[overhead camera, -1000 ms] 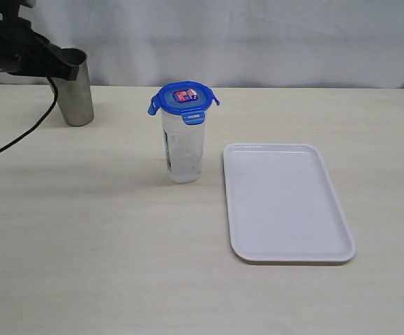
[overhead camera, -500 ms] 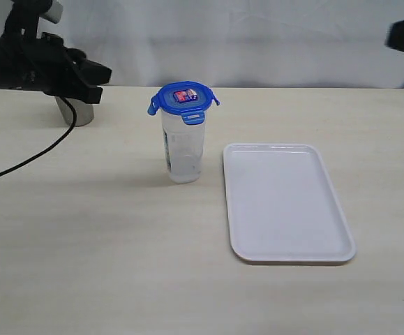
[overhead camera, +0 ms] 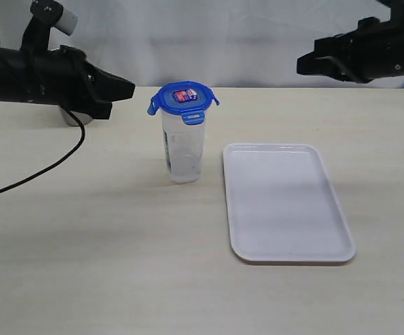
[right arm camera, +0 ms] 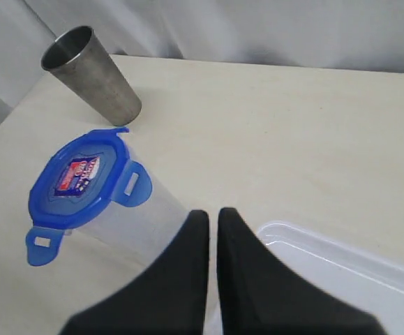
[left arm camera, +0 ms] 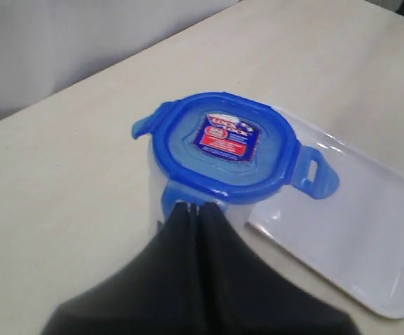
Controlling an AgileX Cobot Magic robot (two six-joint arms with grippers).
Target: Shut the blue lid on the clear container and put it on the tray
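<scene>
clear container [overhead camera: 183,150] upright on the pale table [overhead camera: 83,244], just beside the white tray [overhead camera: 285,209] and not on it, blue lid [overhead camera: 183,99] sitting on its rim with tabs flared outward, left gripper [overhead camera: 128,88] and right gripper [overhead camera: 303,65] raised on either side, both pincers pressed together and empty, steel cup [right arm camera: 93,73] behind

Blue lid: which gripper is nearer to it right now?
Left. The left gripper sits close beside the blue lid, roughly level with it; the right gripper is much farther off on the opposite side, higher in the exterior view.
</scene>
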